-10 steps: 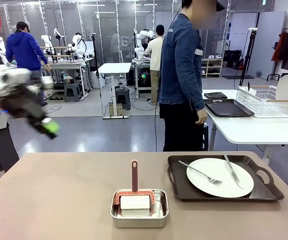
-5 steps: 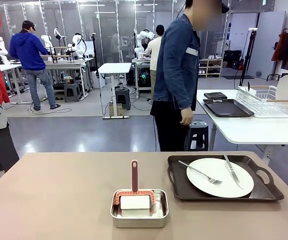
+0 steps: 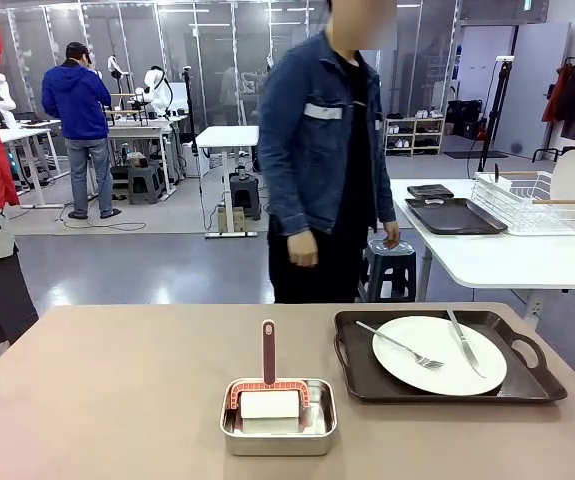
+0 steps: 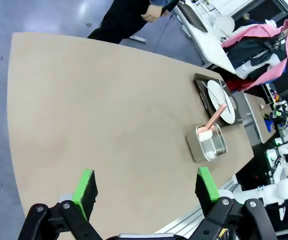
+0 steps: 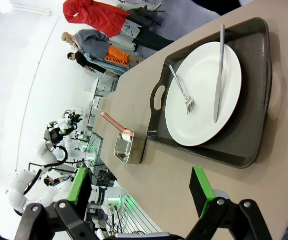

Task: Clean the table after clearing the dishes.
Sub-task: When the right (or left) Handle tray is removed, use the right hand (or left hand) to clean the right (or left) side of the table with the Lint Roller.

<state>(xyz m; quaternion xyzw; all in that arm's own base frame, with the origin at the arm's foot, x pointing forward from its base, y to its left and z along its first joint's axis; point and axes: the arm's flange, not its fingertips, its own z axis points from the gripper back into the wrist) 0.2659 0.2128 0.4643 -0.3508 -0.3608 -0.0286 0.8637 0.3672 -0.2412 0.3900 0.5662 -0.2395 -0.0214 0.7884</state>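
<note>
On the right of the taupe table [image 3: 117, 390] a dark brown tray [image 3: 357, 375] carries one of the dishes, a white plate [image 3: 422, 365] with a fork [image 3: 399, 345] and a knife [image 3: 464, 342] on it. My right gripper [image 5: 139, 187] hovers open above the table's near side, with the tray [image 5: 254, 145], plate [image 5: 204, 95], fork [image 5: 183, 92] and knife [image 5: 219, 75] ahead of it. High over the table's left end, my left gripper [image 4: 145, 187] is open with nothing between its fingers; the plate [image 4: 217, 92] lies far off.
A small steel pan [image 3: 278, 432] with a pink-handled scraper [image 3: 268, 350] sits near the table's front middle. A person in a denim jacket [image 3: 322, 150] stands at the far edge. Behind on the right, a white table [image 3: 507, 262] holds dark trays [image 3: 455, 215] and a wire dish rack [image 3: 527, 200].
My left arm, blurred at the picture's left a second ago, has left the front view. The person has turned from the white table and stepped left, now facing my table.
</note>
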